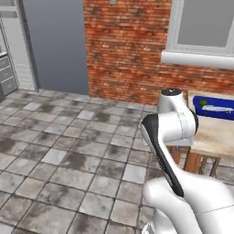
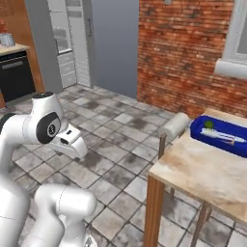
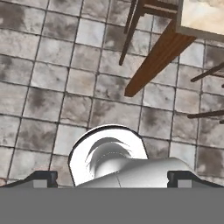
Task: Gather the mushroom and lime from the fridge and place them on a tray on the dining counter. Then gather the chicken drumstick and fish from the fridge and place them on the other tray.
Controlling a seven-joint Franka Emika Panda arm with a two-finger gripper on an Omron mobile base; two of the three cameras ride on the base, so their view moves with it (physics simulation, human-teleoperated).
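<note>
Beige stone dining counter (image 2: 202, 169) as landmark | blue tray (image 2: 222, 141) at its far end, lime (image 2: 209, 124) inside beside a pale long item I cannot identify | my gripper (image 3: 112, 177) beside counter's leg, over floor tiles (image 3: 52, 87), fingers spread wide, holding nothing
</note>
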